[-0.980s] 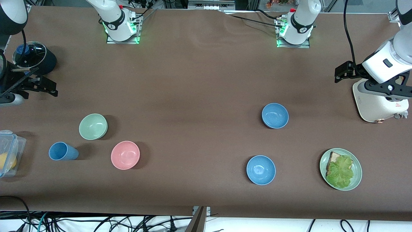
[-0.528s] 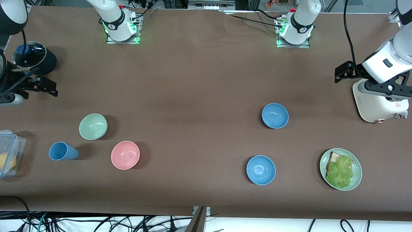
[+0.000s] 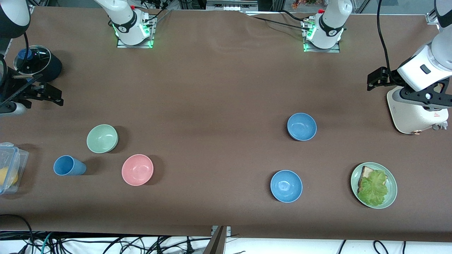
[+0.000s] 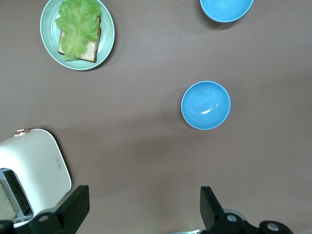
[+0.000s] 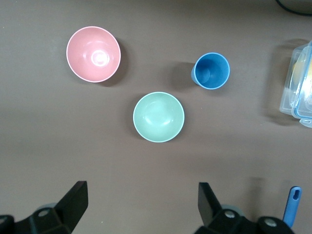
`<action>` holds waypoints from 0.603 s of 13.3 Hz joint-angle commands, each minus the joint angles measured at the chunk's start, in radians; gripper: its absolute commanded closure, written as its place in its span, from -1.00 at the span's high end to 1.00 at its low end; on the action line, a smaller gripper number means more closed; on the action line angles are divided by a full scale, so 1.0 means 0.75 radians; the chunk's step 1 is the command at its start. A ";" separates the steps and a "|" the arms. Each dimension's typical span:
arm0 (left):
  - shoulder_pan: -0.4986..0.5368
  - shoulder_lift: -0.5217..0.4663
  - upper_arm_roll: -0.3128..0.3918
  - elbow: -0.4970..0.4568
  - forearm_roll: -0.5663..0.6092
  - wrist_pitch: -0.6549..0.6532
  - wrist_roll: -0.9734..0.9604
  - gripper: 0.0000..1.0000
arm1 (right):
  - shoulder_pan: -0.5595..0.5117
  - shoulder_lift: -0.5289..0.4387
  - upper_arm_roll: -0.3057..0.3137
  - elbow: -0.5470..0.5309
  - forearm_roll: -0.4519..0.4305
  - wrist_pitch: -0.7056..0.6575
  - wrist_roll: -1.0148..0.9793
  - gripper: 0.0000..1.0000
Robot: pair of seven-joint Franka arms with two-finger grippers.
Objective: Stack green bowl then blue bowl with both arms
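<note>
Sandwich plate (image 3: pixel 391 188): nearest the front camera at the left arm's end; it held a slice of bread under a lettuce leaf.
Brighter bowl (image 3: pixel 286 186): beside that plate and empty; I judged it a decoy.
Pink bowl (image 3: pixel 137 169): empty, toward the right arm's end, near the blue cup (image 3: pixel 69 165), which also looked empty.
Plastic box (image 3: pixel 10 165): at the table edge, something yellow inside (I could not tell what).
Green bowl (image 3: pixel 102 138): upright and empty, a little farther than the pink bowl and apart from it; I read it as the base of the stack.
Blue bowl (image 3: pixel 302 126): dusty blue, empty, farther than the brighter bowl, well apart from the green bowl.
Right gripper (image 5: pixel 139 204): fingers spread wide, holding nothing, high over the table near the green bowl, so I judged it staged for the first pick.
Left gripper (image 4: pixel 141 207): likewise wide open and empty, up beside the toaster (image 3: pixel 415 114), with the blue bowl in its wrist view.
Dark pot (image 3: pixel 37 63): farthest, glass-lidded.
</note>
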 commanded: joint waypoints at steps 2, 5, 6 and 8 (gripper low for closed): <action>-0.018 0.023 0.016 0.050 0.015 -0.030 0.024 1.00 | -0.004 -0.010 0.000 -0.003 0.020 0.003 -0.003 1.00; -0.018 0.023 0.019 0.050 0.015 -0.032 0.024 1.00 | -0.002 0.039 0.002 -0.005 0.022 -0.003 -0.003 1.00; -0.018 0.023 0.016 0.050 0.015 -0.032 0.024 1.00 | -0.002 0.044 0.000 -0.007 0.020 0.003 -0.005 1.00; -0.018 0.023 0.016 0.050 0.015 -0.032 0.024 1.00 | -0.021 0.090 -0.004 -0.009 0.020 0.005 -0.005 1.00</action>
